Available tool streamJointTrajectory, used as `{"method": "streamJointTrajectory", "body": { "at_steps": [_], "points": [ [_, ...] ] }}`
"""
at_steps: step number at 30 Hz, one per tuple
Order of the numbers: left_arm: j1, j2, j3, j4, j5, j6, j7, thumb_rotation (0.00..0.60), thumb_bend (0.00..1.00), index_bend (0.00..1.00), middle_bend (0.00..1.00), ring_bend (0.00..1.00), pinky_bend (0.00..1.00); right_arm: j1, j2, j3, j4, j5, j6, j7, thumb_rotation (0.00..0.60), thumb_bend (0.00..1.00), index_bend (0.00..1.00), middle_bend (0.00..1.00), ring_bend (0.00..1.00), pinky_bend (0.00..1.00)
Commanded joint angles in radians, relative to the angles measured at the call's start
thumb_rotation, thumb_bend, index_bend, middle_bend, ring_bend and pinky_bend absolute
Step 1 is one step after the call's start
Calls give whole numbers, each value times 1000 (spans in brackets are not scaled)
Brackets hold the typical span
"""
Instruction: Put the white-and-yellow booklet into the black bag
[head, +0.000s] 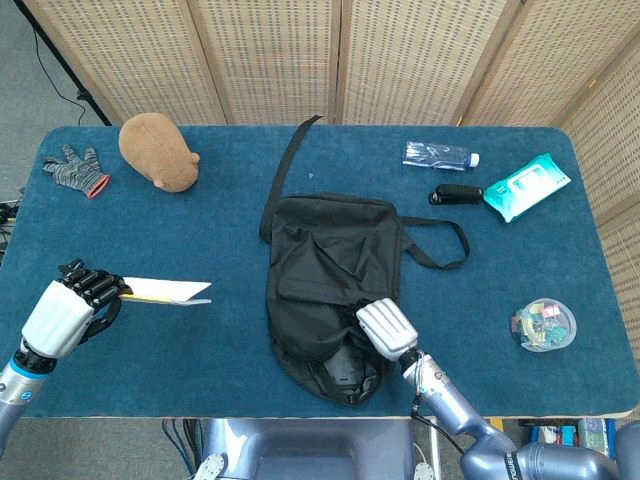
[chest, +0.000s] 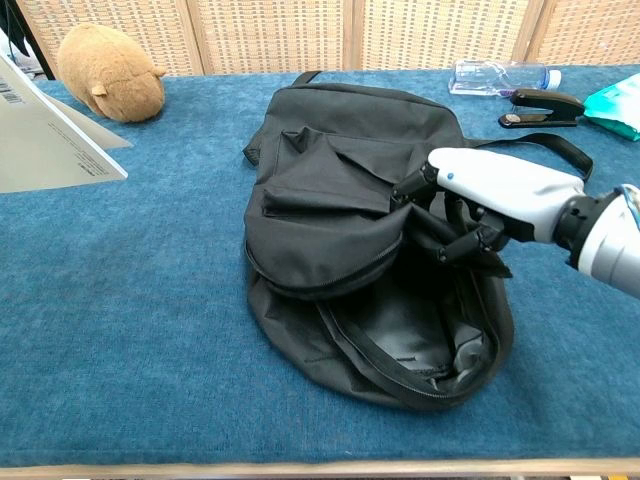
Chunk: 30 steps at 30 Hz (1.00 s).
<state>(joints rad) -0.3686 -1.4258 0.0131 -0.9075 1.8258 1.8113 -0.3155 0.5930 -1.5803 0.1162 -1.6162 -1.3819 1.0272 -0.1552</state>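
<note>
The black fabric bag (head: 330, 290) lies in the middle of the blue carpeted surface (head: 220, 220), its long strap running toward the far edge and a second strap looping off to the robot's right. Its zippered mouth faces the near edge and is pulled open: in the chest view the top flap is bunched back and the grey lining inside shows. The right hand (chest: 480, 205) sits at the bag's near right side with its fingers (chest: 455, 240) curled into the gathered fabric of the upper flap, gripping it and holding it raised off the lower panel.

The thin white-and-yellow booklet (head: 165, 291) is outside the bag, well to its left. The left hand (head: 65, 310) pinches the booklet's outer end between its dark fingers, so the booklet sticks out toward the bag; the chest view shows it raised and tilted at the frame's left edge, with printed text and a barcode on its pale cover.

Around the far left corner rest a brown plush animal (head: 158, 150) and a grey knitted glove with a red cuff (head: 76, 169). On the far right lie a clear plastic bottle (head: 440, 155), a black stapler (head: 456, 193) and a teal pack of wipes (head: 526, 185). A round clear tub of coloured clips (head: 543, 325) stands near the right edge.
</note>
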Motion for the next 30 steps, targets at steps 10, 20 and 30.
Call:
{"method": "streamJointTrajectory", "body": {
  "at_steps": [10,20,30],
  "points": [
    [-66,-143,-13,212,113,232,-124,600,585,836,556,503,633,89,144,181,-168,318,-199,152,600,664,581,518,444,604],
    [-166,-282,-15,348,164,335,-176,600,585,836,556,503,633,198,213,257,-175,568,-280,136,600,691,589,527,444,604],
    [-276,-406,3,426,186,335,-198,600,585,836,556,503,633,257,256,274,-171,655,-344,171,600,719,594,532,445,600]
  ]
}}
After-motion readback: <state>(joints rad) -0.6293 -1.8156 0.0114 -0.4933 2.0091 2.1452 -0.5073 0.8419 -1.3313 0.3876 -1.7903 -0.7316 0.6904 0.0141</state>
